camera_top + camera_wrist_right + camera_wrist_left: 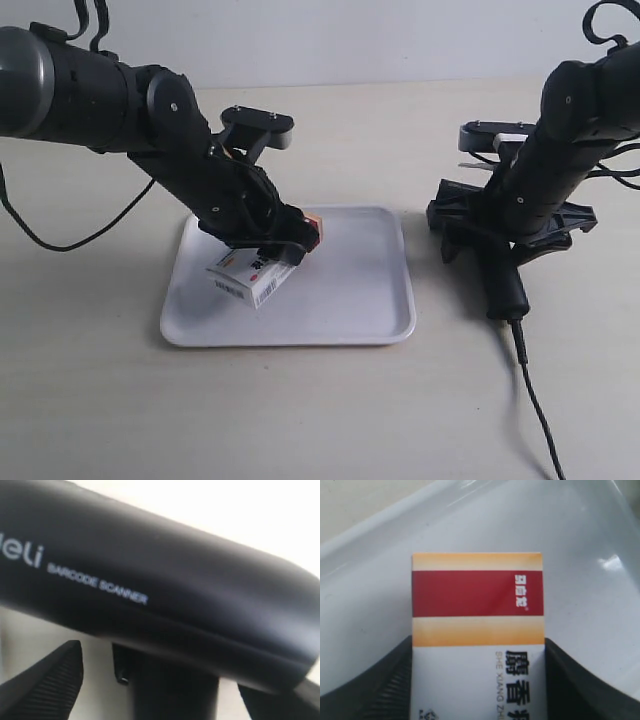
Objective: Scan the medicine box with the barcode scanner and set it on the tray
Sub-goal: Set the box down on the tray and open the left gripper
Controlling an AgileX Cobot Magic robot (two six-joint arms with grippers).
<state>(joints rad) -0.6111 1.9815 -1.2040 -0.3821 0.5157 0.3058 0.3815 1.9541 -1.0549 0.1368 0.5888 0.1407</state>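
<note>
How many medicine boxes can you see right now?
1: the medicine box is held in the left gripper just over the tray. None seems hidden.

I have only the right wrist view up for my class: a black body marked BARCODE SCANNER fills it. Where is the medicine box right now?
Observer: The medicine box is in the left gripper, over the white tray.
Operator: Which end of the box leads?
Observer: In the left wrist view, its red and orange end points away from the gripper, toward the tray's rim.
Operator: And where does the scanner sit in the scene?
Observer: The barcode scanner is off the tray, at the exterior view's right, its cable trailing over the table.
</note>
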